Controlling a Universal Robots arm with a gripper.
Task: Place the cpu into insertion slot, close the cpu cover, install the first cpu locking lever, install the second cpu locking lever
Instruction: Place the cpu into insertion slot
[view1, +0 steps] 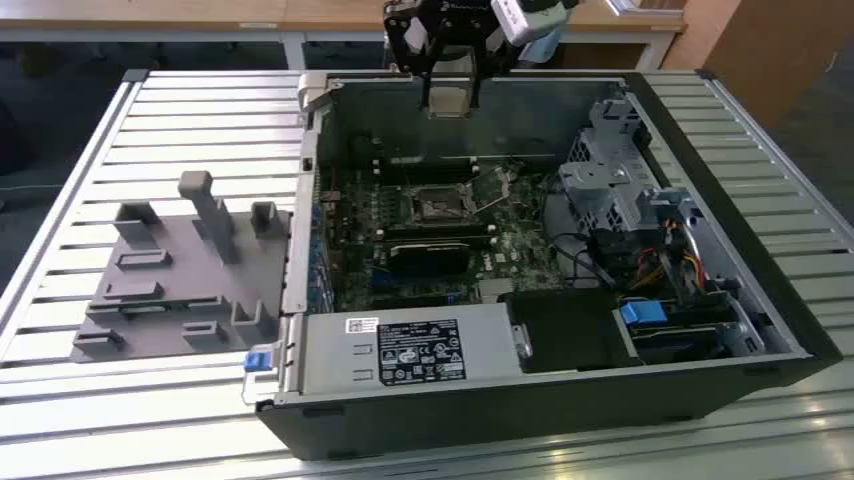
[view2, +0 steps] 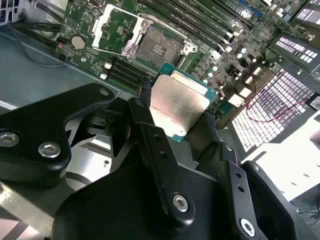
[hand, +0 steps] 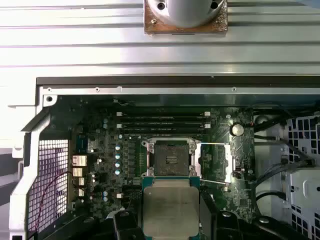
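The cpu (view2: 179, 106), a flat square chip with a dull silver top, is clamped between my black fingers (view2: 146, 125). My gripper (view1: 451, 95) is shut on it and hangs high over the far wall of the open computer case. In the first wrist view the cpu (hand: 171, 210) sits just short of the bare insertion slot (hand: 171, 159) on the green motherboard. The insertion slot (view2: 159, 47) lies uncovered. The cpu cover (view2: 134, 36), a thin silvery frame, is flipped open beside it; in the first wrist view the cpu cover (hand: 229, 162) stands raised next to the slot.
The case (view1: 747, 300) lies open on a slatted metal table (view1: 80, 400). Memory slots (hand: 165, 122), a drive cage (view1: 614, 190) and cables (view1: 667, 265) surround the socket (view1: 434, 207). A grey fixture block (view1: 187, 270) stands on the exterior view's left.
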